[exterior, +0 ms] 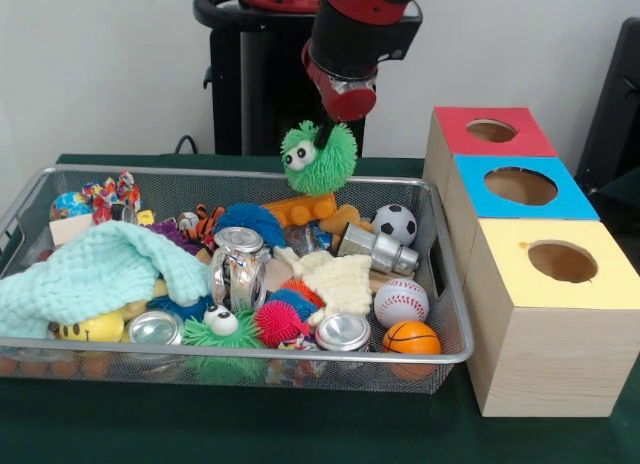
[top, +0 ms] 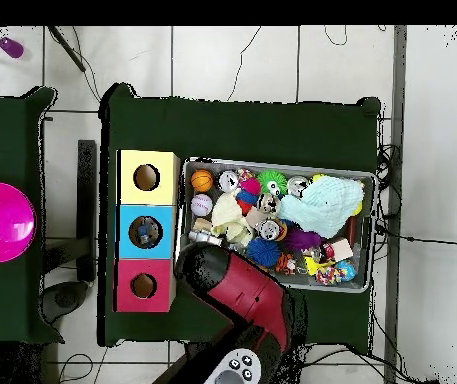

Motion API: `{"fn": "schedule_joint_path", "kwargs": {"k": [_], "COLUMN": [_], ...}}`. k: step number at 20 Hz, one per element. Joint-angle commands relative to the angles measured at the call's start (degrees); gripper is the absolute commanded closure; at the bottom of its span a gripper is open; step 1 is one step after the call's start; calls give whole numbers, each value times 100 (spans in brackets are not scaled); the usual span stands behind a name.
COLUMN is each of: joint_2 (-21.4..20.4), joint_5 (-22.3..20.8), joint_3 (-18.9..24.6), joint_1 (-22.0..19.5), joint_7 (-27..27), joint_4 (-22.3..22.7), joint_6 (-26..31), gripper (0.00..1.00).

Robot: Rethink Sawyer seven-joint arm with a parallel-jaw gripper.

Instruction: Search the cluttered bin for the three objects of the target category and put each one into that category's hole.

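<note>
Above the bin, hand holds a green fuzzy toy.

Silver wire-mesh bin holds shiny metal cans, a glossy grey flask, soft waffle-textured mint cloth; the boxes are pale matt wood.

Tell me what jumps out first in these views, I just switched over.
The gripper hangs above the bin's far rim, holding a green spiky toy with googly eyes. Beside the bin stand three boxes, the blue-topped box in the middle. A pale green cloth covers one end of the bin.
</note>
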Motion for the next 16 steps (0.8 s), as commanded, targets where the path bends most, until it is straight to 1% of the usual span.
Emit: {"fn": "schedule_joint_path", "kwargs": {"k": [1,2,4,5,7,11,13,16], "joint_2": [-114,-127,-154,-169,-195,-296,-320,-336], "joint_5": [-493,-536,-710,-824,-1076,-1597,-1869,-2213], "joint_3": [306,372,583,765,981,1420,1608,1778], "joint_1": [-412,-492,-773,-996,-1300,-1867,-2094,-2274], "joint_7": [136,63,-272,-500,-788,-1149,-1224,-1126], "joint_4": [-458,-430,-365,-340,-375,-432,-496,-586], "joint_6": [-268,-375,-787,-1068,-1311,-1571,-1631,-1640], "gripper": [100,100,100,100,100,100,100,100]}}
